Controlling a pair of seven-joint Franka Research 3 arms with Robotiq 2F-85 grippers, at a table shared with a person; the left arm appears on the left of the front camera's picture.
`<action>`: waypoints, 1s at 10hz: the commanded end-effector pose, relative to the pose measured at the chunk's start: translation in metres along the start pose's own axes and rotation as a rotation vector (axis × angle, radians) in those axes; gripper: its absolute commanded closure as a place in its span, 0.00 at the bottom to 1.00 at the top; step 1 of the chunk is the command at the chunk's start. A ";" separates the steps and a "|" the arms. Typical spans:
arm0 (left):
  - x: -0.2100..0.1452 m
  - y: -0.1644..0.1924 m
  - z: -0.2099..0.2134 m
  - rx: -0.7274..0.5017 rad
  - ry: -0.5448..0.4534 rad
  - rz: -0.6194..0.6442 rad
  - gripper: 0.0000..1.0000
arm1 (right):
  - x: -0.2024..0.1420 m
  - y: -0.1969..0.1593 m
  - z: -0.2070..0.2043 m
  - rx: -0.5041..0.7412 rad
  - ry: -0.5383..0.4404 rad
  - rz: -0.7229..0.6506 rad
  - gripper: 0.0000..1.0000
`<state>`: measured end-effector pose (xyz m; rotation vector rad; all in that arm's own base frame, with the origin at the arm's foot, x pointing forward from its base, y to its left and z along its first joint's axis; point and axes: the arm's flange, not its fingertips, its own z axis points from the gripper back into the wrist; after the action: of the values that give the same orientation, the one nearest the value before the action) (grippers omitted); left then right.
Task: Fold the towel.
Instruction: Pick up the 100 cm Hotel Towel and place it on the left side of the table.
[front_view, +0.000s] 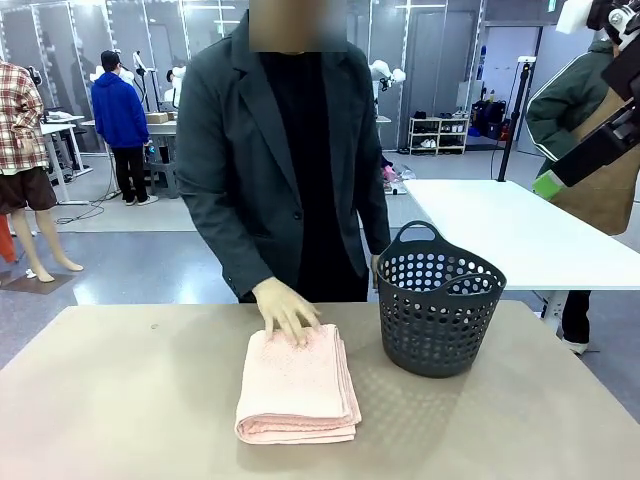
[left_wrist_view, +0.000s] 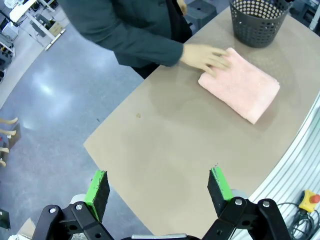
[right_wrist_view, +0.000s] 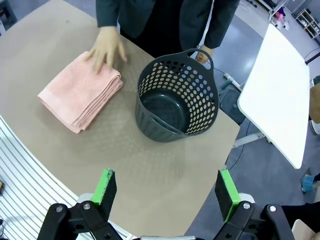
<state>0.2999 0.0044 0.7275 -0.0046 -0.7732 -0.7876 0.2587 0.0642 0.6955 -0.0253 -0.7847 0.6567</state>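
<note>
The pale pink towel (front_view: 298, 385) lies folded into a thick rectangular stack in the middle of the table. The same towel (left_wrist_view: 240, 85) appears at the upper right of the left wrist view, and the towel (right_wrist_view: 80, 92) sits at the left of the right wrist view. A person's hand (front_view: 286, 310) rests flat on its far end. My left gripper (left_wrist_view: 159, 187) is open, high above the table's left part, nothing between its fingers. My right gripper (right_wrist_view: 166, 187) is open too, high above the table near the basket. One green fingertip pad (front_view: 546, 184) of the right arm shows at the upper right of the front view.
A dark grey perforated basket (front_view: 440, 300) with handles stands empty right of the towel. The person in a dark jacket (front_view: 280, 160) stands at the table's far edge. A white table (front_view: 520, 230) is behind at right. Bare tabletop (front_view: 120, 400) stretches left of the towel.
</note>
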 end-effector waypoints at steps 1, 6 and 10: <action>0.001 0.000 0.003 -0.001 0.011 0.006 0.00 | 0.001 -0.004 0.001 0.006 0.006 0.011 0.00; 0.001 0.000 0.003 -0.001 0.011 0.006 0.00 | 0.001 -0.004 0.001 0.006 0.006 0.011 0.00; 0.001 0.000 0.003 -0.001 0.011 0.006 0.00 | 0.001 -0.004 0.001 0.006 0.006 0.011 0.00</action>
<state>0.2999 0.0044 0.7275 -0.0046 -0.7732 -0.7876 0.2587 0.0642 0.6955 -0.0254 -0.7847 0.6569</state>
